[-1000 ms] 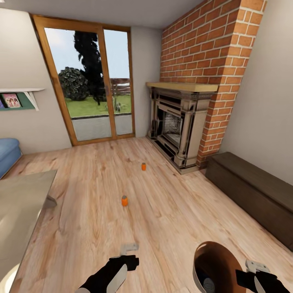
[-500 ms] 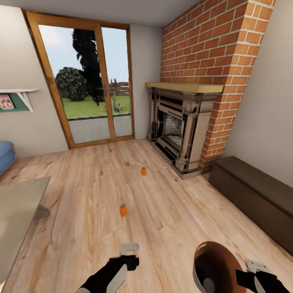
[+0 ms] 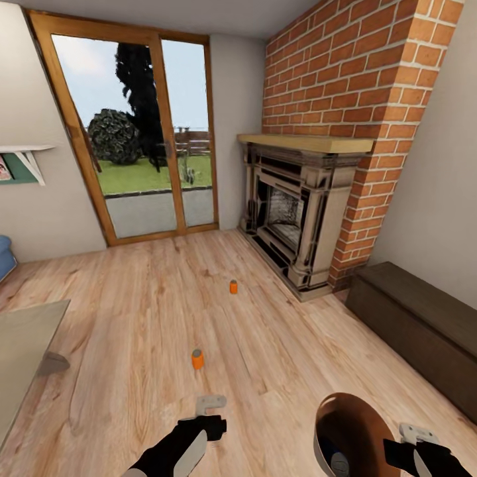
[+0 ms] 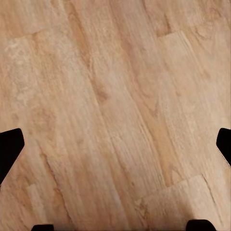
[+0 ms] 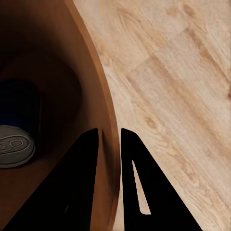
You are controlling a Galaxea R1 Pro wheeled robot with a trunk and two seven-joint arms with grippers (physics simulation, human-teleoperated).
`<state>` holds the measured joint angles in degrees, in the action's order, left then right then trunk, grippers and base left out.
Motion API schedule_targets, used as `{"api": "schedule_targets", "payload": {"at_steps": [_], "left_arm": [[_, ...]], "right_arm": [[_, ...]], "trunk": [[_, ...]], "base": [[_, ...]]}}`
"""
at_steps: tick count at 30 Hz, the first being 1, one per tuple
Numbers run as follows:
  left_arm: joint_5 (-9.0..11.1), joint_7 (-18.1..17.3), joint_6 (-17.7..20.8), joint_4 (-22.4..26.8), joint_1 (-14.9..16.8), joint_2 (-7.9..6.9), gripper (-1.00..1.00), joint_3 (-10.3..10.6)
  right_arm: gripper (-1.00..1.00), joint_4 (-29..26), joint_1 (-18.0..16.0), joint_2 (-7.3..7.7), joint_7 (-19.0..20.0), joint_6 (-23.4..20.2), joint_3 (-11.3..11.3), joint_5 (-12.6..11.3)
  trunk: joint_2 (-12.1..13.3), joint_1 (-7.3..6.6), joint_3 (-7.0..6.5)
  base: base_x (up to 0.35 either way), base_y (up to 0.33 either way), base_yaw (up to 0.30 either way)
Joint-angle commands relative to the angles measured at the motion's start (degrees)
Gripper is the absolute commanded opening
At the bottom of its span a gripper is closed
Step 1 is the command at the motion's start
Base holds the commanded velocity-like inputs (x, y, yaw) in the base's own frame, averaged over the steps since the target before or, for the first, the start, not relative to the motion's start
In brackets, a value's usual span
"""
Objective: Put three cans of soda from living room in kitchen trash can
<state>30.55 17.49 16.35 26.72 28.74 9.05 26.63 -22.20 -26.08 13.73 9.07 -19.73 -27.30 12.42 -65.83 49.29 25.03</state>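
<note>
Two orange soda cans stand upright on the wood floor: the near can (image 3: 197, 359) just ahead of my left gripper, the far can (image 3: 233, 287) toward the fireplace. My left gripper (image 3: 211, 402) hangs open over bare floor, its fingertips (image 4: 10, 147) wide apart. The trash can (image 3: 351, 424), orange-brown inside, is held at the lower right; my right gripper (image 3: 414, 434) is shut on its rim (image 5: 108, 120), one finger inside and one outside. A third can lies in the bin, its grey top (image 5: 15, 146) facing the camera.
A red-brick fireplace (image 3: 291, 212) stands ahead on the right, with a long dark-brown bench (image 3: 417, 324) along the right wall. A glass patio door (image 3: 139, 132) fills the far wall. The coffee table corner (image 3: 26, 338) and a bit of blue sofa (image 3: 4, 257) sit at the left.
The whole view has shifted: the camera has moved forward, so both floor cans sit lower and nearer. Both arms and the held bin keep their pose.
</note>
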Motion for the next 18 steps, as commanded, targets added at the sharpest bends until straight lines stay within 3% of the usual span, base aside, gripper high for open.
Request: {"api": "schedule_targets", "payload": {"at_steps": [1,18], "left_arm": [[0.01,-0.02,0.0,0.0,0.0,0.0,1.0,0.0],[-0.02,-0.09,0.0,0.0,0.0,0.0,1.0,0.0]], "right_arm": [[-1.0,-0.04,-0.03,0.0,0.43,-0.04,-0.12,-0.55],[-1.0,-0.04,-0.03,0.07,0.43,-0.04,-0.12,-0.49]], "trunk": [[0.0,0.0,-0.01],[0.0,0.0,-0.01]], "base": [[0.344,0.005,0.0],[0.344,0.075,0.0]]}}
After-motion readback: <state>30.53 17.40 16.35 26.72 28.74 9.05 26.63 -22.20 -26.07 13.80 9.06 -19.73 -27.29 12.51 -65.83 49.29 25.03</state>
